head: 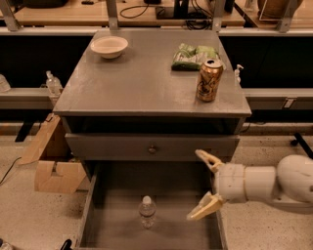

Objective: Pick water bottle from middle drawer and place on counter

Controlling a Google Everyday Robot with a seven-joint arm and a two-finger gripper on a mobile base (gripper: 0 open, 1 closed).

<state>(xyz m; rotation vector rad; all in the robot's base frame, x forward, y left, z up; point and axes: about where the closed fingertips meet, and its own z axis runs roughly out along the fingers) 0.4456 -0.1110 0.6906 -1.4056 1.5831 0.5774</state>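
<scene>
1. Speckled pale flooring surrounds a grey drawer cabinet. A light wooden bench [63,14] strung with cables runs along the top of the frame. A cardboard box [54,168] leans against the cabinet's left side.
2. The counter [142,83] is matte grey and fills the upper centre of the frame. It carries a white bowl [109,46] at upper left, a green packet [194,56] at upper right and a gold can [209,80] near the right edge. The centre and front left of the counter are bare.
3. The middle drawer [89,215] stands pulled out at bottom centre, below a closed drawer front with a small knob [152,148]. Its flat floor holds only the bottle.
4. The water bottle [146,211] stands upright on the drawer floor, slightly left of the drawer's centre. Its white cap is uppermost, its long axis is vertical, and it touches no wall.
5. The gripper [193,185] reaches in from the right edge of the frame and sits over the right side of the drawer. Its fingers [204,207] are spread wide, one above the other in the frame. Nothing lies between them, and the opening faces left.
6. Governing relation: the bottle lies to the left of the gripper and a little lower in the frame, well apart from both fingers. The lower finger is the nearer one. How high the gripper sits above the drawer floor cannot be told from this single view.
7. Judgement: this is the approach stage, and no grasp has been made. The next move calls for travel leftward and down into the drawer, so that the fingers straddle the bottle's body across its vertical axis.
8. Risks: the light, narrow bottle could tip if one finger meets it first. The drawer's right wall and the drawer front above limit clearance for the wrist.
</scene>
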